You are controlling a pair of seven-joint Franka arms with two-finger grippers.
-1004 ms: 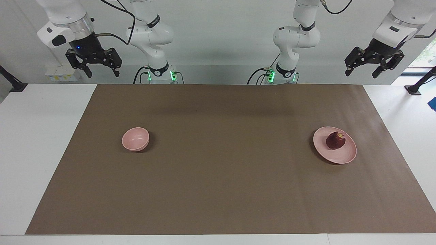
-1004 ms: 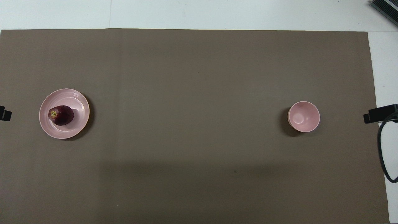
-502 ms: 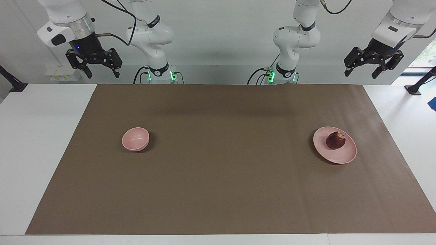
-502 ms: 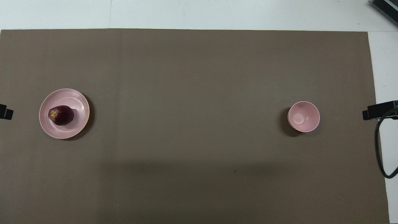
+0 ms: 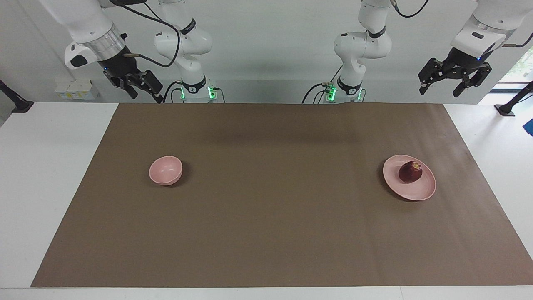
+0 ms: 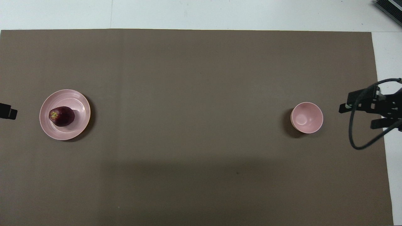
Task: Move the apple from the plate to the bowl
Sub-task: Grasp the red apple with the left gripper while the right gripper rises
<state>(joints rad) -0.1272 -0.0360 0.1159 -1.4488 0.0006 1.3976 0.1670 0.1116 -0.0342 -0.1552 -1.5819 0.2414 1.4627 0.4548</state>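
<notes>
Swung in toward the mat since a second ago: right gripper (image 5: 141,88), now tilted and hanging high over the mat's edge at the right arm's end, well up from the bowl (image 5: 165,170), fingers spread wide, holding nothing. Shows more fully in the overhead view too (image 6: 361,116), black links and a looping cable beside the bowl (image 6: 306,117). Barely shifted: left gripper (image 5: 439,87), raised over the table's edge at the left arm's end, well above the plate (image 5: 416,191), jaws spread, empty; only a black tip (image 6: 8,111) peeking in at the overhead view's margin, level with the plate (image 6: 75,100).

Unmoved: apple (image 5: 410,172), dark red with a pale patch at the stem, sitting on the plate, off-centre toward the plate's rim at the left arm's end (image 6: 61,116). Untouched by either gripper. Well apart from the plate, toward the right arm's end of the brown mat (image 5: 275,216): the bowl, upright, nothing in it. About level with the plate, neither nearer the robots. White table (image 5: 50,175) showing past the mat at both ends.
</notes>
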